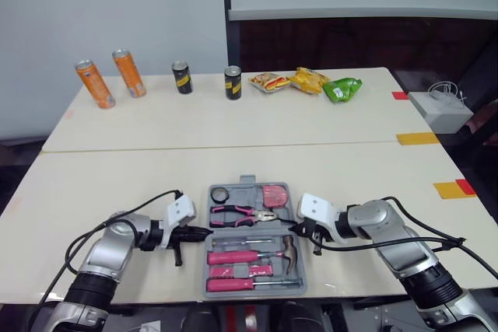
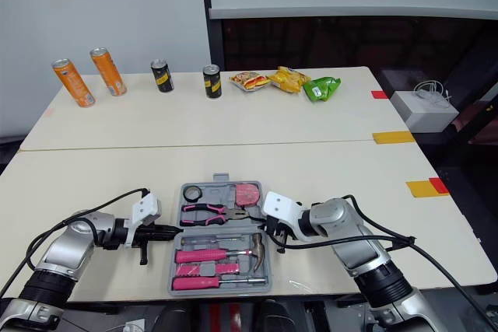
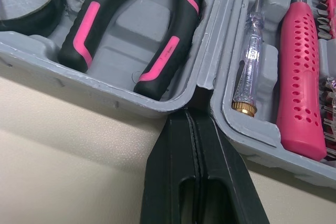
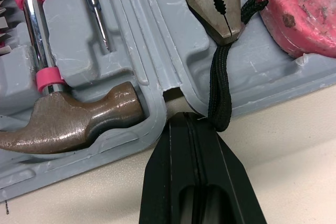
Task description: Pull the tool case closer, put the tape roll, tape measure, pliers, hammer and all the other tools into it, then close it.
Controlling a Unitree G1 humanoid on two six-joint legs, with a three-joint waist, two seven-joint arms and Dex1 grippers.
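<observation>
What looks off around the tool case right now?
The tape measure has a black cord that trails past the pliers and drapes over the tool case rim by the hinge notch, ending against the shut right gripper. It could get pinched when the case closes. Nothing else stands out.

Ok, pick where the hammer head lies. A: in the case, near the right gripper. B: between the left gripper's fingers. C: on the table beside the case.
A: the hammer lies with its head in a moulded slot of the tool case, just ahead of the right gripper.
</observation>
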